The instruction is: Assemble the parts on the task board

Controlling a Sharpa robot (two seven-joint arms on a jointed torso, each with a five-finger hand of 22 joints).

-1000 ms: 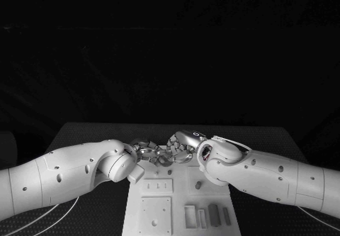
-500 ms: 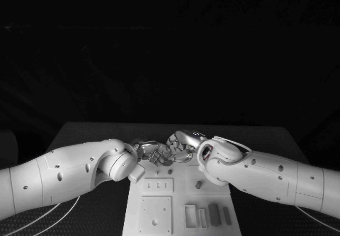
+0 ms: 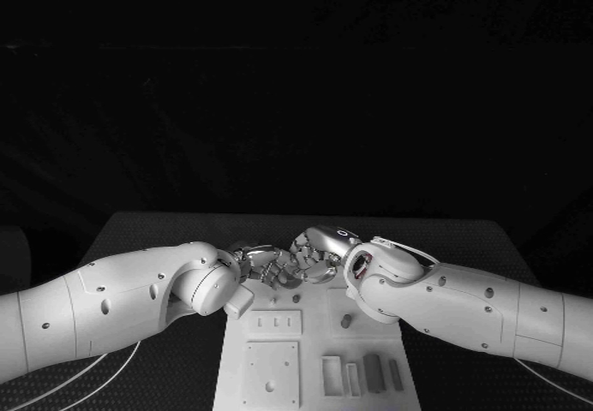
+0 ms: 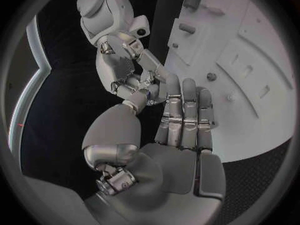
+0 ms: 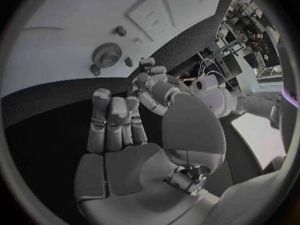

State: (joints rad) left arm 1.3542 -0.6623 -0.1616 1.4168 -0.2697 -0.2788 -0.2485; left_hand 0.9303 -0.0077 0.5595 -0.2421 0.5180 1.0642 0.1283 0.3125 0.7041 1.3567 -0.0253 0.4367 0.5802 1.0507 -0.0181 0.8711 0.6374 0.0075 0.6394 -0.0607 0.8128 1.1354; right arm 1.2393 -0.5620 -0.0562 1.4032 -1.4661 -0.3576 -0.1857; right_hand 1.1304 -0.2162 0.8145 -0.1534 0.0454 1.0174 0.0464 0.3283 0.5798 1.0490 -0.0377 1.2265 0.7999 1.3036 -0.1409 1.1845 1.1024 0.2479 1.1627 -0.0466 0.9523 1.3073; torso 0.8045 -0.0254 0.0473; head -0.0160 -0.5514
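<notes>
board: white flat plastic task board [image 3: 315, 360] lies mid-desk, running from your near edge out to where the two hands meet; raised plates with slots and holes on it.
parts: small dark rectangular bars [image 3: 374, 374] stand in the near-right corner of the board; one small dark peg [image 3: 346, 322] stands alone mid-board; a round toothed gear [image 5: 106, 55] lies flat on the board in the right wrist view, small studs beside it.
left robot hand: silver left robot hand [image 3: 257, 265] sits at the board's far end, fingers lying straight and side by side in the left wrist view, thumb bent toward the other hand. Cannot tell if anything is between them.
right robot hand: silver right robot hand [image 3: 319, 254] meets it fingertip to fingertip, fingers curled inward. You can't tell whether a part is pinched there, too small and hidden.
step: looks like a handover or joint fiddling above the far board edge; judgement only.
do it well: keep both wrists steady, go slow, don't part the fingers until one hand plainly has the piece; keep it over the board so a drop lands there.
desk: black textured desk [image 3: 148, 231] under everything.
</notes>
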